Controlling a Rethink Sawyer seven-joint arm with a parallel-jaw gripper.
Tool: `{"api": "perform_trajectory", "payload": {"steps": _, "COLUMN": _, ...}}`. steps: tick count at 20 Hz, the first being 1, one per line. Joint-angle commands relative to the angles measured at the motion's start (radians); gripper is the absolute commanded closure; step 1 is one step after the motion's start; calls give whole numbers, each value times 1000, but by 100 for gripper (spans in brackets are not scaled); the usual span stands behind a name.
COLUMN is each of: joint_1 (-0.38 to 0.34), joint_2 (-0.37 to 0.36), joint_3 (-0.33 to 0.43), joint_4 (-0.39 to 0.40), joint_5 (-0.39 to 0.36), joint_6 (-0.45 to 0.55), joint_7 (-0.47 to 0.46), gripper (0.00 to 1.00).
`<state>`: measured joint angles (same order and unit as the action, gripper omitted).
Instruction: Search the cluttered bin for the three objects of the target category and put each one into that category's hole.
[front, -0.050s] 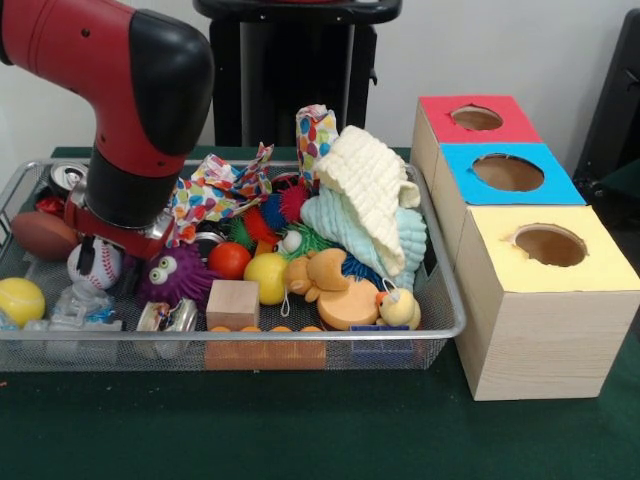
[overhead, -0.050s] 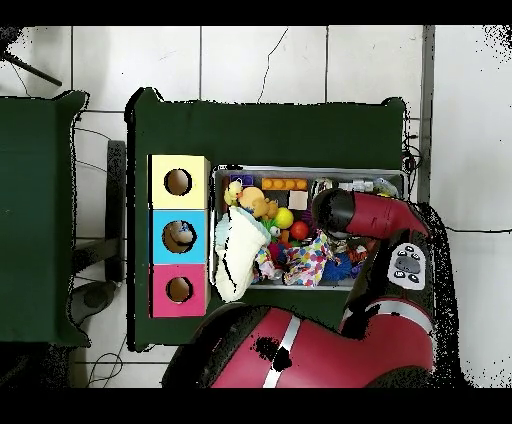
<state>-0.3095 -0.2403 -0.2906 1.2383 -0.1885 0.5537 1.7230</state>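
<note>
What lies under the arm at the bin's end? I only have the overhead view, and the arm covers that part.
Observer: In the front view, a baseball sits right below the arm's end, with a football beside it.
Operator: How high is the cloth pile?
Observer: The cream cloth is draped over a pale green one and rises well above the bin's rim.
Operator: Is the arm down in the bin?
Observer: Its end is low among the toys. It holds nothing.
</note>
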Motion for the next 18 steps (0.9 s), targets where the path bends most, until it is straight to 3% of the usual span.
{"api": "perform_trajectory", "payload": {"steps": 1, "joint_1": -27, "joint_2": 73, "joint_3": 125, "joint_4": -46, "joint_5": 35, "joint_6": -65, "joint_7": 118, "gripper": 0}}
{"api": "perform_trajectory", "payload": {"steps": 10, "joint_1": -17, "joint_2": 76, "joint_3": 90, "joint_4": -19, "joint_5": 20, "joint_6": -71, "joint_7": 139, "gripper": 0}}
{"api": "perform_trajectory", "payload": {"steps": 18, "joint_1": -34, "joint_2": 77, "joint_3": 72, "joint_4": 39, "joint_5": -13, "joint_6": -194, "joint_7": 164, "gripper": 0}}
